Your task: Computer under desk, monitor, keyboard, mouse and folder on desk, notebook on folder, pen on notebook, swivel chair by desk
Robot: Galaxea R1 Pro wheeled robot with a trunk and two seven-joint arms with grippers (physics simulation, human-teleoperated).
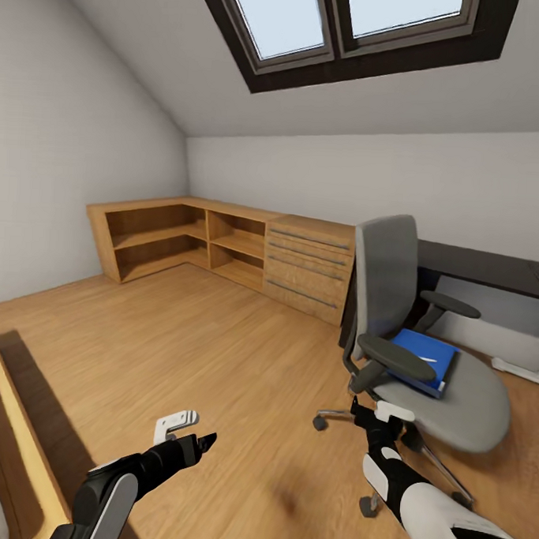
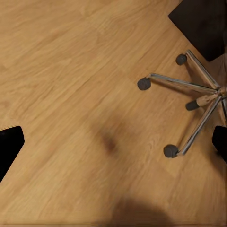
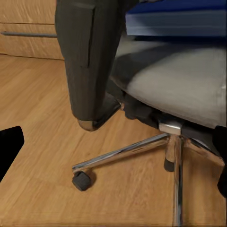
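- The right hand (image 1: pixel 370 418) hangs low just beside the swivel chair (image 1: pixel 412 340), below the near black armrest (image 1: pixel 397 358); its fingers stand apart, released, with nothing between them.
- From the right wrist view, the armrest support (image 3: pixel 87 61) looms close, the grey seat (image 3: pixel 175 80) sits behind it, and the chrome base (image 3: pixel 142 151) spreads on casters over the floor.
- The left hand (image 1: pixel 183 435) hovers over bare wooden floor (image 1: pixel 178 352), well apart from the chair, fingers apart and holding nothing.
- The blue folder (image 1: pixel 424 359) lies flat on the chair seat, with a slim white pen (image 1: pixel 428 359) on top of it.
- Behind the chair, the dark-topped table (image 1: pixel 491 269) runs along the back wall.
- A low light-wood cabinet (image 1: pixel 223 243) with open shelves and drawers fills the far corner, just beside the table.
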